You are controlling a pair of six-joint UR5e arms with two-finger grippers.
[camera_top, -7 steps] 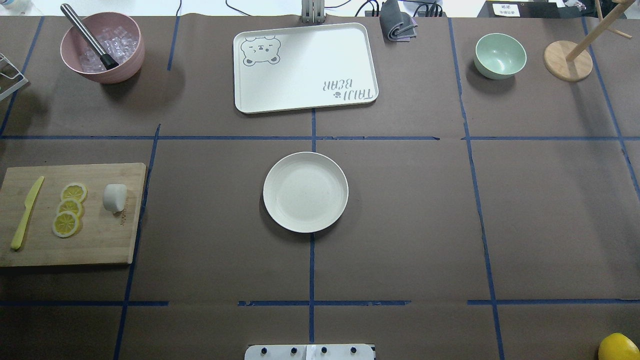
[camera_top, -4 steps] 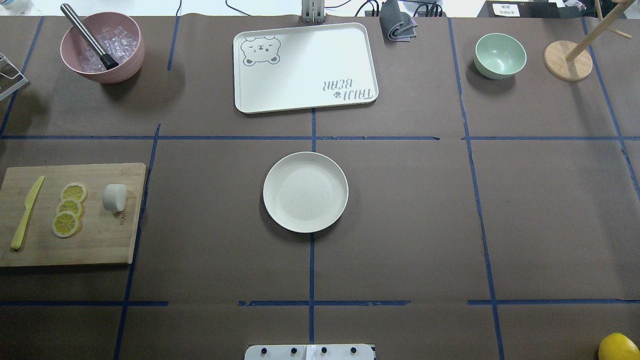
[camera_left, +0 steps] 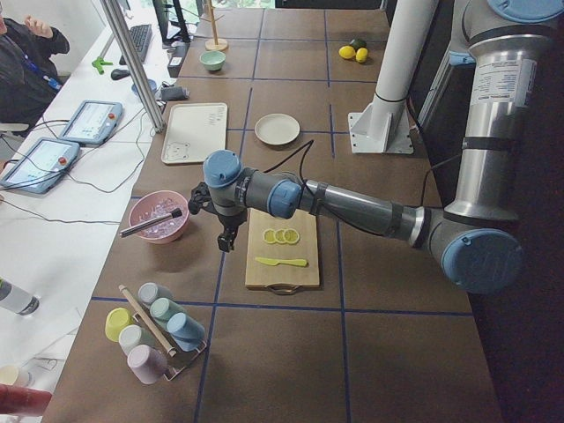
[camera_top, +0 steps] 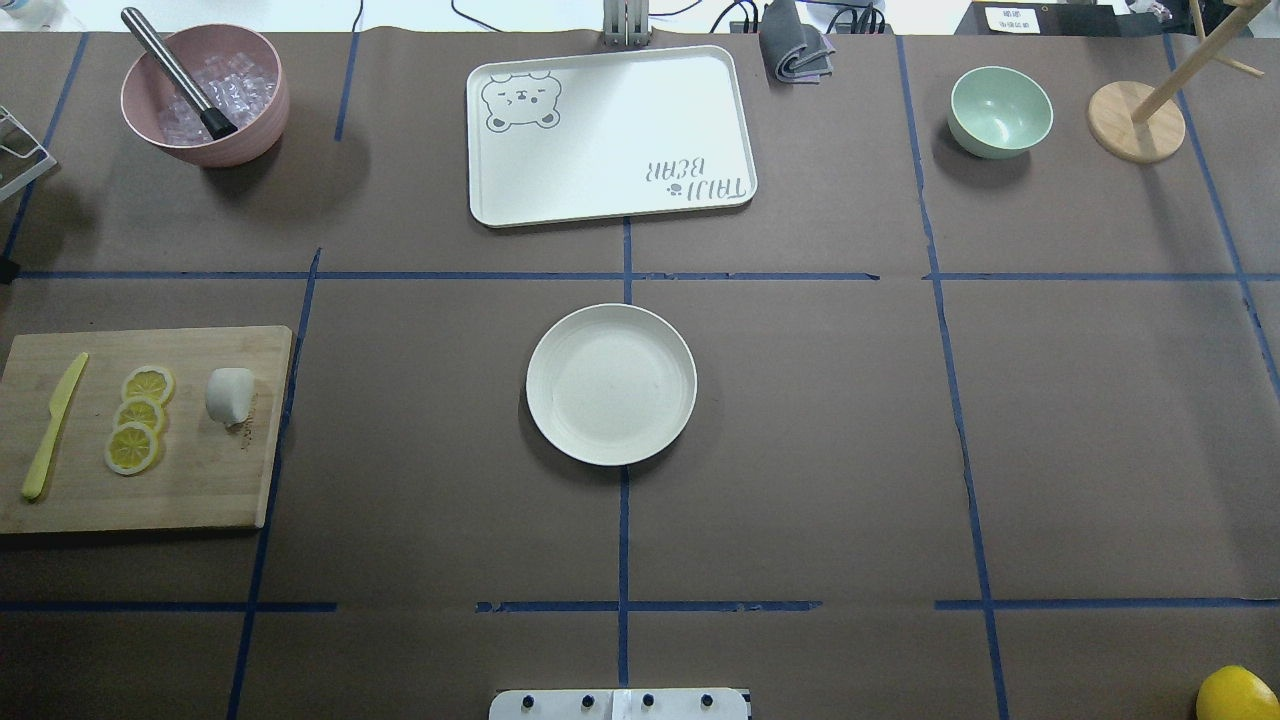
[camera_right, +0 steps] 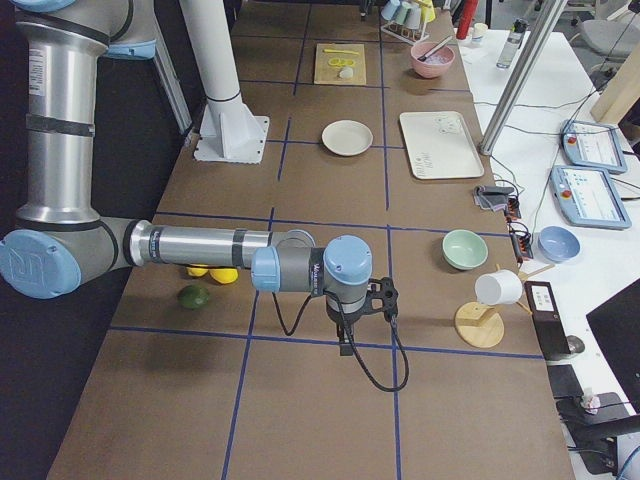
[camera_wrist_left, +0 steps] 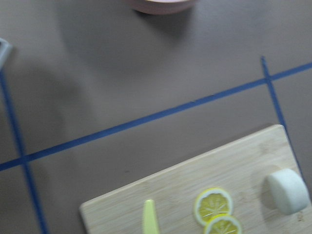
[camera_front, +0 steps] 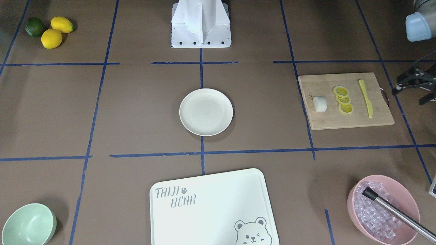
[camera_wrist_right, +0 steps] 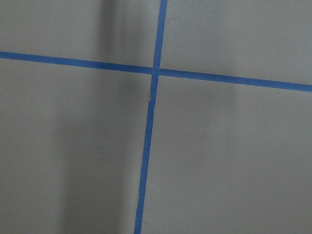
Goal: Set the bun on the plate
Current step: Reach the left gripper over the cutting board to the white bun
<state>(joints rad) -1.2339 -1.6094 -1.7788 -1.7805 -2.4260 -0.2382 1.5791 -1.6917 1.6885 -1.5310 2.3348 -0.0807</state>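
Note:
The small white bun [camera_top: 229, 395] [camera_front: 320, 103] [camera_wrist_left: 287, 191] lies on a wooden cutting board [camera_top: 200, 480] at the table's left, beside three lemon slices [camera_top: 140, 415]. The cream plate [camera_top: 611, 385] [camera_front: 206, 112] sits bare at the table's centre. My left gripper [camera_front: 407, 96] [camera_left: 227, 242] hovers off the board's outer far corner, away from the bun, fingers spread open and holding nothing. My right gripper [camera_right: 350, 330] hangs over bare table far to the right, seen only in the exterior right view, open and holding nothing.
A yellow knife [camera_top: 55, 425] lies on the board. At the back stand a pink bowl [camera_top: 205, 95] of ice with a metal tool, a bear-printed tray [camera_top: 610, 135], a mint bowl [camera_top: 1000, 110] and a wooden stand [camera_top: 1135, 120]. Lemons [camera_front: 51, 34] lie near the right arm.
A dark bit of the left gripper has appeared at the overhead view's left edge. The bun, plate and everything else on the table have stayed put.

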